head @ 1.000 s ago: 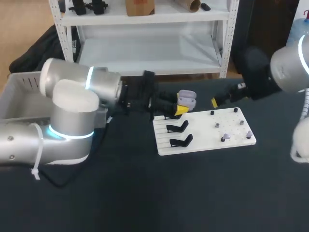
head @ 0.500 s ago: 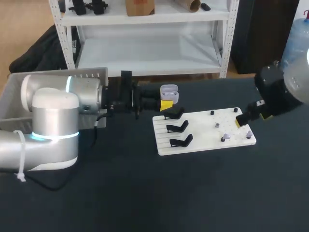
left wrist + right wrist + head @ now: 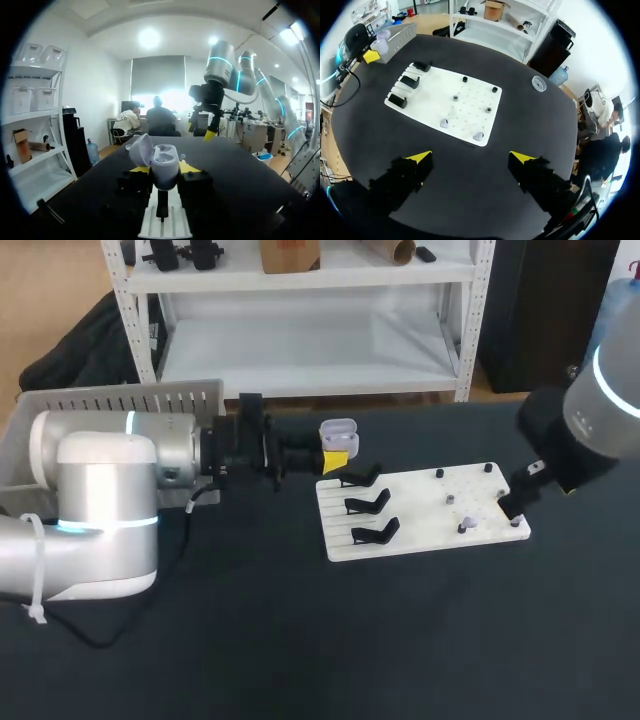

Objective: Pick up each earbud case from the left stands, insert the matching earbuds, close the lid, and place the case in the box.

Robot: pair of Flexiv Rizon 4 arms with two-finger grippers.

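First, lower your right gripper (image 3: 471, 157), whose fingers stand wide apart with nothing between them, squarely over one earbud (image 3: 478, 136) at the near right end of the white board (image 3: 420, 525). Close only when the bud sits centred between the tips. Just past the board's far left corner, your left gripper (image 3: 161, 170) is clamped on the earbud case (image 3: 162, 161), whose lid is open. Hold the case level for insertion.

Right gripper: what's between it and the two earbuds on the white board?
Right wrist view: only bare table and the board edge between gripper and earbuds.
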